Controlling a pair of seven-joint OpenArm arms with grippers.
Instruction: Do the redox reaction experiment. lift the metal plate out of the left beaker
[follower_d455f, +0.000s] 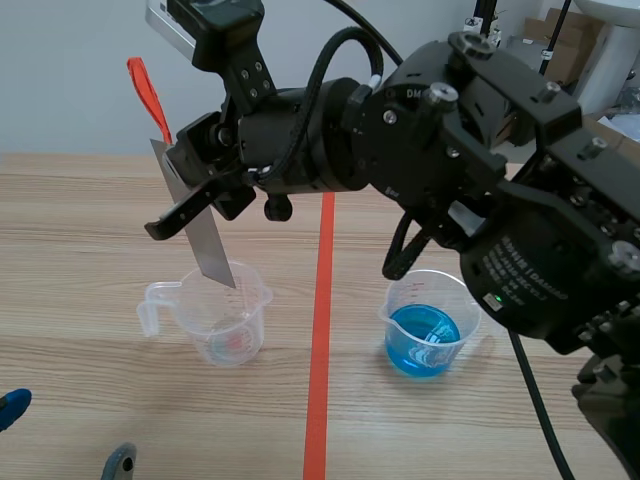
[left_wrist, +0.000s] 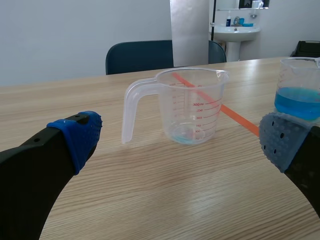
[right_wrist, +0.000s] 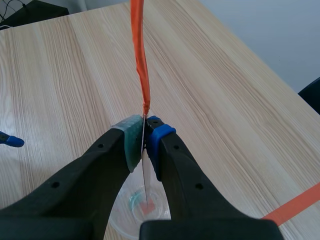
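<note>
Found the metal plate (follower_d455f: 205, 235) above the left beaker (follower_d455f: 252, 300), tilted, with its lower end over the beaker's mouth at about rim height. Looked thin, flat and dull grey (a mere line when seen edge-on from the right wrist camera), long and straight-sided, with an orange-red strip (follower_d455f: 147, 92) fixed to the top end and sticking up away from the left beaker. Noted the right gripper (right_wrist: 144, 136) clamped on the plate's upper part, high over the left beaker, pads (right_wrist: 132, 142) pressed to both faces with only the sheet's thickness between. Made out the left beaker as clear plastic with a handle, a spout and red graduations, standing upright with a trace of bluish liquid (left_wrist: 186, 139) at the bottom. Saw the left gripper (left_wrist: 181, 142) low on the near side of the left beaker, fingers spread wide and nothing between them. Spotted a second beaker (follower_d455f: 462, 300) holding blue liquid (follower_d455f: 423, 340) well to the right of the left beaker, beyond the orange-red tape line (follower_d455f: 320, 330) running between the two. Could not tell whether the plate's lowest corner stood just clear of the rim.
</note>
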